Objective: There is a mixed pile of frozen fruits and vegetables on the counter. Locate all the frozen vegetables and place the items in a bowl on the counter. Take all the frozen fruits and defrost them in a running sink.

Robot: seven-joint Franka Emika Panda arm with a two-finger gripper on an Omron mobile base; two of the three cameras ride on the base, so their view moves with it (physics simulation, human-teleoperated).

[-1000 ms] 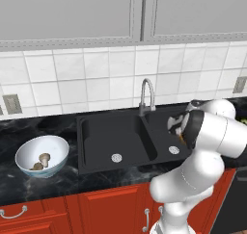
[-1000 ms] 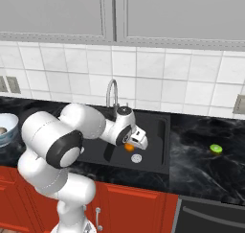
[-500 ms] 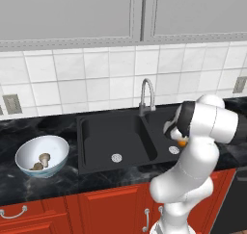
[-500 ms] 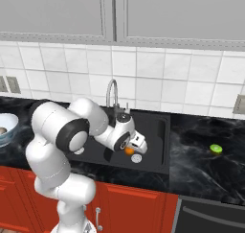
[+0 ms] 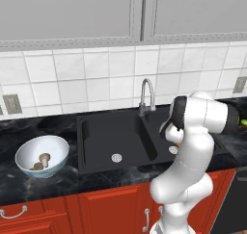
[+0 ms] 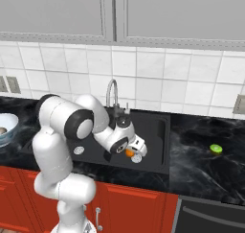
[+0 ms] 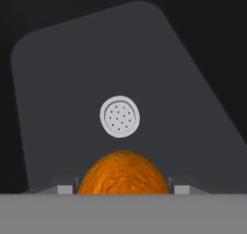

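Over the right basin of the sink (image 6: 143, 131), the gripper (image 6: 132, 151) hangs low with the orange ball (image 7: 123, 173) clasped between its fingers; in the hand view that ball (image 6: 129, 153) sits just short of the basin's round silver drain (image 7: 120, 116), the dark basin floor spread beyond it; from the right base view the ball shows just beside the same drain (image 6: 137, 158), under the white hand. The curved faucet (image 5: 146, 94) rises at the back of the sink, between the two basins; the left basin's drain (image 5: 116, 157) lies bare. Left of the sink, on the black counter (image 5: 58, 180), stands the bowl (image 5: 41, 156), with two tan mushroom pieces (image 5: 41, 162) inside it. Well to the right of the sink, the lime green ball (image 6: 216, 149) rests on the counter (image 6: 201, 165), apart from everything else.
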